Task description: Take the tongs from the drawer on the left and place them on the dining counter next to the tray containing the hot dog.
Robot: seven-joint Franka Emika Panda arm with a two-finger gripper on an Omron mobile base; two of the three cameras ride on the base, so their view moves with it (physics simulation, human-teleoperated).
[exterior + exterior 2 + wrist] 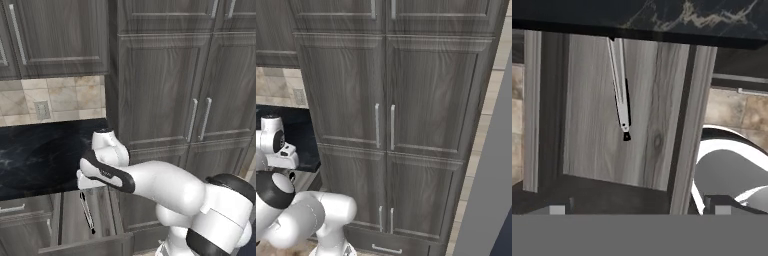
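The drawer (612,125) is pulled out. The tongs (620,87) lie inside it. Above the drawer, the fingers (639,210) are wide apart, holding nothing.

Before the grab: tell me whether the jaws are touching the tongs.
Apart. In the hand view the tongs lie on the open drawer floor, well ahead of the gripper, with bare wood between them.

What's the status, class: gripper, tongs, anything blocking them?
Gripper open, above the pulled-out drawer, holding nothing. Tongs lie flat inside the drawer, far end tucked under the black counter. Nothing else beside them.
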